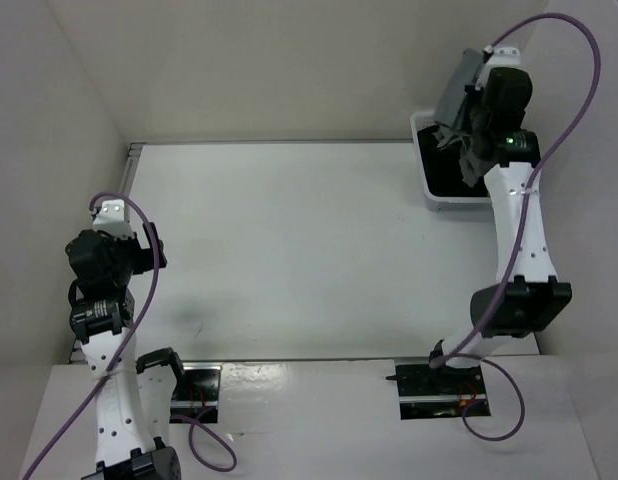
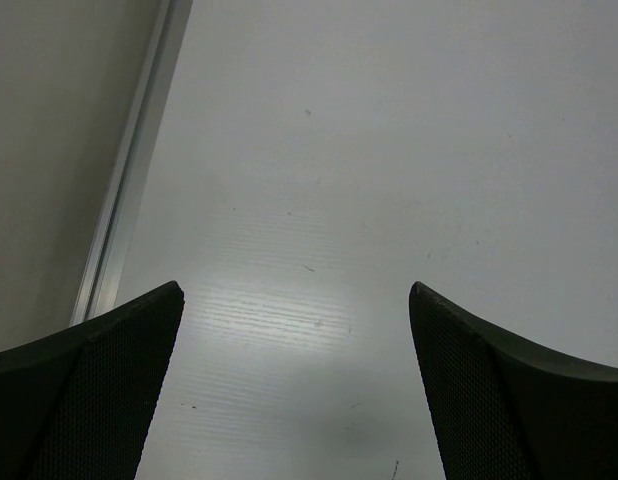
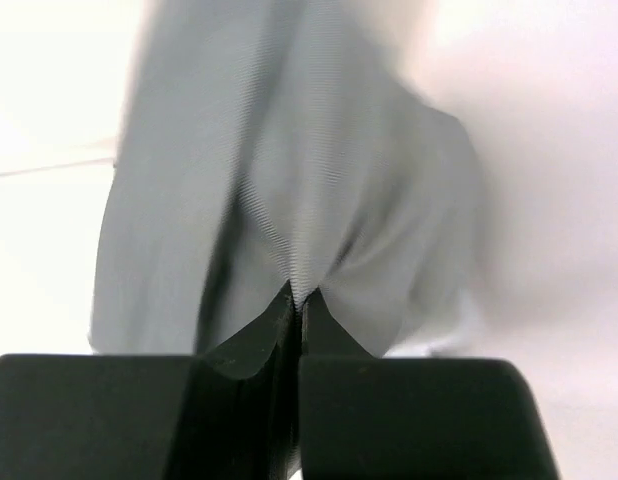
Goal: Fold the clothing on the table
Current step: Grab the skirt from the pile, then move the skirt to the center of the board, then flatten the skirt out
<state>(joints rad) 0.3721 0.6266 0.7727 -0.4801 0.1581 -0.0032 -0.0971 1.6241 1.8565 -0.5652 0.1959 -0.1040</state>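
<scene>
**Grey skirt pinched by right gripper over far-right basket**

Item condition: the clothing [image 3: 319, 200] is mid-grey, soft, finely ribbed fabric. In the right wrist view it hangs in long vertical folds that draw together into a puckered point at the fingertips. The picture is blurred, so neither waistband nor hem can be made out.

Right gripper [image 3: 297, 300]: the jaws are closed with no visible gap, and a small tuck of the skirt is caught between the tips. The rest of the fabric spreads away beyond the fingers.

Location: in the top view the clothing [image 1: 455, 95] is bunched against the right wrist, above the white basket [image 1: 430, 190] at the far right corner of the table [image 1: 289, 250]. A black garment [image 1: 447, 168] lies inside the basket. Whether the skirt's lower end touches it cannot be determined.

Left gripper [image 2: 297, 330]: the jaws are spread wide and hold nothing, over bare tabletop near the left rim, well apart from the skirt.
</scene>
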